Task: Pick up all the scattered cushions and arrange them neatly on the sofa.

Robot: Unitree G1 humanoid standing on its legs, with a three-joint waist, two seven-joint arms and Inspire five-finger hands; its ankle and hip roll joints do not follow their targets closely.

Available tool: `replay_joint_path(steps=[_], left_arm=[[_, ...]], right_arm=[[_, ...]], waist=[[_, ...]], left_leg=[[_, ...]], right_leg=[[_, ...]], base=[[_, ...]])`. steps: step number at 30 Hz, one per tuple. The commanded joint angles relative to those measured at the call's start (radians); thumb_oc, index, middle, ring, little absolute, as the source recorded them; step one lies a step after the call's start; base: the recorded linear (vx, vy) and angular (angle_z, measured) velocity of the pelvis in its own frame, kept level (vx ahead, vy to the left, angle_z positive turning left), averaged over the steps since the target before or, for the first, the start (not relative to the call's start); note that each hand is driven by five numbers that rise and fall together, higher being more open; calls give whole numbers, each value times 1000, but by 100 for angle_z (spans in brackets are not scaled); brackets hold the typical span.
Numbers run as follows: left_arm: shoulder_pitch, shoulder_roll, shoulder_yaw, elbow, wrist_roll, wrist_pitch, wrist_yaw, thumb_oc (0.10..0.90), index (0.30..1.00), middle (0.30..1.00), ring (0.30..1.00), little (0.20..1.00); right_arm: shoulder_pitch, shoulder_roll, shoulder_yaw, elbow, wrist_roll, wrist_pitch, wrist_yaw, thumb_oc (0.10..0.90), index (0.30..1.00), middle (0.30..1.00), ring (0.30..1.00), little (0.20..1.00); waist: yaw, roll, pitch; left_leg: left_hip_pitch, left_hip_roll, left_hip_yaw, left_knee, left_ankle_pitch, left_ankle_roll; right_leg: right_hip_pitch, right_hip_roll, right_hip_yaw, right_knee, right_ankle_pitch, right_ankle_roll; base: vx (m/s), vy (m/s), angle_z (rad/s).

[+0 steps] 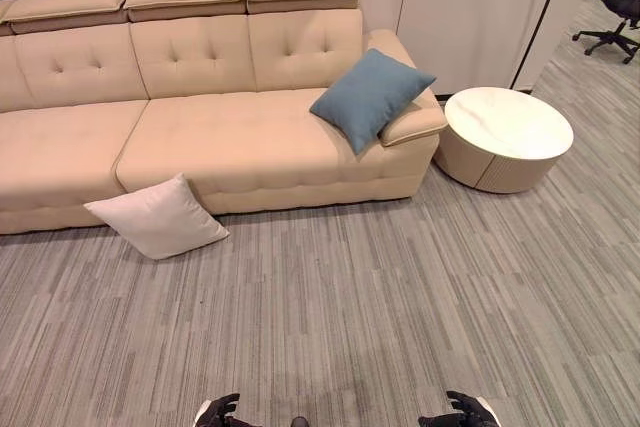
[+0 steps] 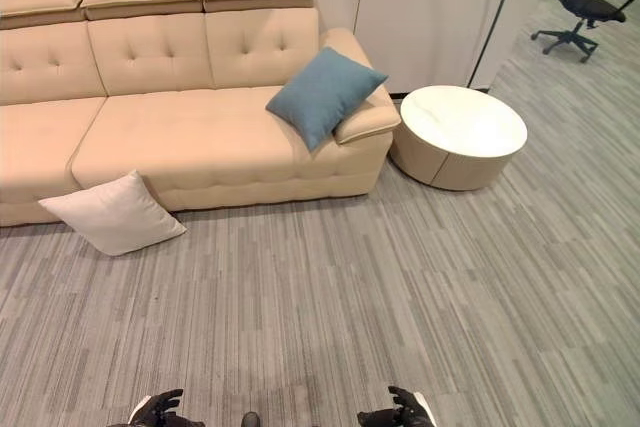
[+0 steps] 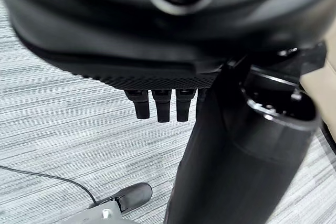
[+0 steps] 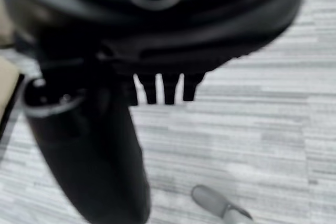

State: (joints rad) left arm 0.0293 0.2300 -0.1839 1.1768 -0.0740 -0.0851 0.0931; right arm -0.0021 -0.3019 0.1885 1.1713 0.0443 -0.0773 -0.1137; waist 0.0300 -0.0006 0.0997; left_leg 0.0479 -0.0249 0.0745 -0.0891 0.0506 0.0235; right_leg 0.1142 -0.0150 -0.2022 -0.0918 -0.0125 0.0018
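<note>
Diagonally, white cushion against sofa.

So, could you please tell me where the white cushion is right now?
The white cushion lies on the grey carpet, leaning against the front of the beige sofa, towards the robot's left in the left eye view, well left of the blue cushion.

The sofa is a soft peach-beige with little button dimples on its back. A blue cushion leans at its end. A white cushion sits on the floor, which is grey with thin light and dark stripes. The round table has a white top and a beige side. An office chair is black. Both hands are dark: the left hand and the right hand.
</note>
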Motion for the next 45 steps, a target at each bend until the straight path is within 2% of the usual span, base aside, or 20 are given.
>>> replay_joint_path(steps=[1,8,16,19,21,22,26,28,32,34,37,39,40,41,42,44,45], left_arm=[[-72,14,14,55,12,-38,8,800,900,900,900,900],[-72,14,23,63,7,-36,16,800,900,900,900,900],[-87,17,20,65,11,-33,21,800,900,900,900,900],[-93,25,17,63,16,-30,29,800,900,900,900,900],[-102,34,13,60,18,-29,32,800,900,900,900,900],[-102,34,13,60,18,-29,32,800,900,900,900,900],[-109,39,6,57,23,-31,34,800,900,900,900,900],[-111,36,6,56,19,-30,34,800,900,900,900,900],[-114,26,2,55,6,-33,41,800,900,900,900,900],[-116,19,-4,52,1,-38,39,800,900,900,900,900],[-114,8,-13,37,-14,-43,38,800,900,900,900,900],[-116,3,-23,8,-35,-51,36,800,900,900,900,900],[-126,3,-38,-17,-43,-56,33,800,900,900,900,900],[-130,3,-45,-30,-50,-58,30,800,900,900,900,900],[-130,3,-45,-30,-50,-57,30,800,900,900,900,900],[-143,6,-51,-42,-53,-57,33,800,900,900,900,900],[-148,2,-63,-37,-53,-56,33,800,900,900,900,900]], right_arm=[[-49,-17,17,13,-10,-17,-19,800,900,900,900,900],[-58,-8,20,17,-12,-15,-24,800,900,900,900,900],[-74,-5,26,21,-27,-7,-34,800,900,900,900,900],[-80,1,27,18,-32,-4,-37,800,900,900,900,900],[-89,1,31,7,-29,-6,-36,800,900,900,900,900],[-89,1,31,7,-29,-6,-36,800,900,900,900,900],[-88,1,34,-1,-28,-9,-35,800,900,900,900,900],[-89,-2,38,0,-28,-10,-38,800,900,900,900,900],[-82,-6,46,-11,-30,-11,-40,800,900,900,900,900],[-71,-5,46,-14,-26,-12,-39,800,900,900,900,900],[-50,-6,39,-18,-19,-18,-41,800,900,900,900,900],[-43,-7,30,-23,-5,-26,-44,800,900,900,900,900],[-40,-9,23,-30,14,-36,-49,800,900,900,900,900],[-39,-10,21,-32,22,-36,-48,800,900,900,900,900],[-40,-10,21,-32,22,-36,-48,800,900,900,900,900],[-43,-12,19,-32,34,-40,-52,800,900,900,900,900],[-39,-15,18,-25,42,-37,-54,800,900,900,900,900]], waist=[[31,-17,-12],[44,-28,-9],[60,-46,3],[61,-52,14],[53,-49,36],[53,-49,36],[32,-36,49],[21,-30,53],[-8,-24,66],[-17,-26,66],[-27,-22,45],[-33,-22,41],[-35,-32,55],[-34,-38,66],[-34,-37,65],[-35,-54,82],[-31,-69,88]], left_leg=[[11,8,-14,2,-68,-34],[5,1,-18,14,-79,-27],[-47,-15,-20,93,-119,-12],[-67,-24,-26,125,-137,-2],[-68,-25,-38,149,-150,7],[-69,-25,-38,150,-150,7],[-32,-24,-61,144,-168,15],[0,-22,-70,130,-173,15],[63,-19,-100,109,-185,12],[87,-21,-115,114,-200,7],[105,-6,-124,117,-194,-14],[84,8,-112,172,-168,-47],[15,15,-89,295,-123,-79],[-25,20,-70,358,-108,-84],[-28,21,-70,363,-110,-84],[-108,41,-32,489,-75,-91],[-172,59,11,508,-96,-74]], right_leg=[[-33,-74,-6,22,15,123],[-37,-83,-12,35,11,128],[-54,-103,-15,54,13,135],[-95,-126,-25,148,11,144],[-140,-132,-30,263,7,145],[-141,-133,-30,265,6,145],[-205,-108,-14,355,-6,132],[-230,-92,-13,339,-16,118],[-315,-63,-10,290,18,111],[-307,-53,3,271,19,110],[-276,-27,19,238,12,91],[-241,-16,20,202,8,78],[-201,-13,30,163,7,61],[-188,-15,34,151,8,53],[-189,-14,33,150,8,53],[-161,-17,32,123,6,36],[-128,-27,36,99,-8,29]], base=[[0,0,0],[29,16,2],[38,47,1],[42,88,-1],[39,77,-3],[54,42,10],[121,35,20],[168,-16,20],[188,-69,14],[211,-120,16],[209,-147,44],[175,-196,58],[121,-191,55],[77,-142,60],[22,-73,39],[82,-124,10],[125,-104,-4]])
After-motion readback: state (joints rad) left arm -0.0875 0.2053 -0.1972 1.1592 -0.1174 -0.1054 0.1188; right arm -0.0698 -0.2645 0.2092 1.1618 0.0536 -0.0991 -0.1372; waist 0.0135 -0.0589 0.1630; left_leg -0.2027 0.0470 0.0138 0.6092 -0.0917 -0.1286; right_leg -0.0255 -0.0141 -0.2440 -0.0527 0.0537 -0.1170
